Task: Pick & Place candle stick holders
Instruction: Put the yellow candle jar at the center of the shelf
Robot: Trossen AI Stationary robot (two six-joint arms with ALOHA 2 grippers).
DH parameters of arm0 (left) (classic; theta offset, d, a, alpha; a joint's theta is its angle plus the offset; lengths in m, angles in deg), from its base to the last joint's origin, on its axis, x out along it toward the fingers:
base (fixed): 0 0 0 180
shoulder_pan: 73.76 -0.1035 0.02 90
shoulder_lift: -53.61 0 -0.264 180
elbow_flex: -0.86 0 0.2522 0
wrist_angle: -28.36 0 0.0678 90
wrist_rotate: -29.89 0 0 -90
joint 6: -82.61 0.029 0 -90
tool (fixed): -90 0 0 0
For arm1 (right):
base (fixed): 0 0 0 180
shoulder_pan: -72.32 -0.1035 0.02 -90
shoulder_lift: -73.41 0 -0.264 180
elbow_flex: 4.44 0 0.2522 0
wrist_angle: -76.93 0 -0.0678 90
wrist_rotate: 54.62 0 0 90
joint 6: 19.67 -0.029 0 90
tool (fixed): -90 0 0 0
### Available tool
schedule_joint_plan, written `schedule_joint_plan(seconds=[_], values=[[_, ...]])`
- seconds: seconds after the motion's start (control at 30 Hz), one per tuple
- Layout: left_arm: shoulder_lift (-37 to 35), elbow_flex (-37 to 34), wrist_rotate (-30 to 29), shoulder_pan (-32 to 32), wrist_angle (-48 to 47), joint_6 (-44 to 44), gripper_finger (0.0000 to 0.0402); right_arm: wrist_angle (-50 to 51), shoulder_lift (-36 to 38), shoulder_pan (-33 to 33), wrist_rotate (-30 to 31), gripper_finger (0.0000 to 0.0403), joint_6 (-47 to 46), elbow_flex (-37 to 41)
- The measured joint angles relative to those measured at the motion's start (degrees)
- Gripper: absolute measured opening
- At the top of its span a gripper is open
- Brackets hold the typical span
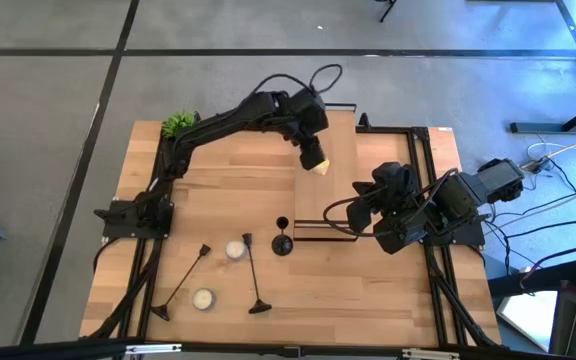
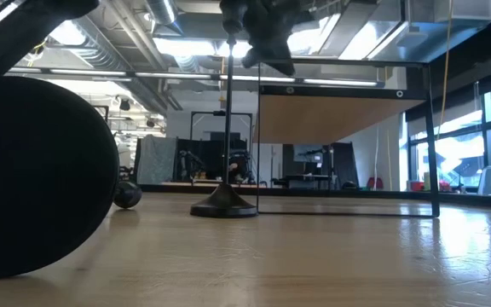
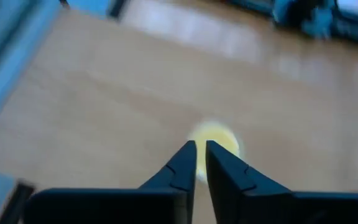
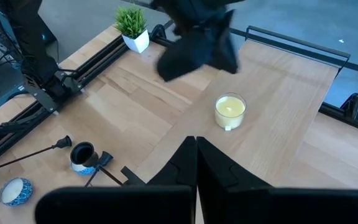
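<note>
We hung our left gripper (image 1: 317,165), jaws nearly shut and empty, above the yellow candle (image 4: 230,111); the candle stick holders (image 1: 254,276) awaited picking next.

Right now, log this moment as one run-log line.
left gripper: above yellow glass candle on raised wooden shelf | right gripper: shut, empty | black metal candle stick holders: one upright, two lying

Left arm stretched far forward, left gripper (image 1: 314,161) fingers nearly together, right arm folded, right gripper (image 1: 360,216) closed
</note>
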Motion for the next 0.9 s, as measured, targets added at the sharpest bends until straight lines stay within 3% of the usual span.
schedule_joint_plan(seconds=[0.17,0.4,0.57,0.9], values=[[-0.1,-1.2,-0.4,1.4,-11.4,7.2,0.0002,0.2,0.0,0.0,-0.5,0.0,0.0,0.0],[0.0,-6.2,3.8,2.7,-7.9,12.6,0.0001,0.2,0.0,-0.2,-2.0,0.0,0.4,0.0],[0.1,-7.0,0.9,2.5,-5.2,14.1,0.0001,0.2,0.0,-0.9,-2.4,0.0,0.4,0.0],[2.2,-7.0,1.1,0.6,-2.9,14.5,0.0001,0.2,0.0,-1.3,-2.1,0.0,1.8,0.0]])
